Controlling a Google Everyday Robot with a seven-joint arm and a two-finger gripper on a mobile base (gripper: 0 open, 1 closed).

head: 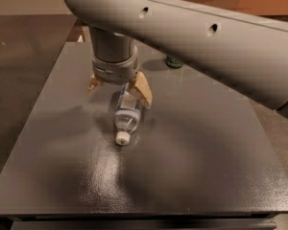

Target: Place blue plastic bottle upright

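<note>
Gripper, tan-tipped and spread open, straddles the base end of the small clear white-capped plastic bottle lying on the dark grey surface, seemingly to grasp it.

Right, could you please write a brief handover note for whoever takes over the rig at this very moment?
The gripper hangs low over the far end of the blue plastic bottle, jaws open, one on either side of it; nothing is gripped.
The blue plastic bottle lies on its side near the middle of the dark table, white cap toward the camera.
The green can stands near the far edge, partly hidden by the arm, apart from the bottle.
Done: gripper lined up over the bottle.
Left: close on it, lift, turn it cap-up, set it standing, release.
</note>
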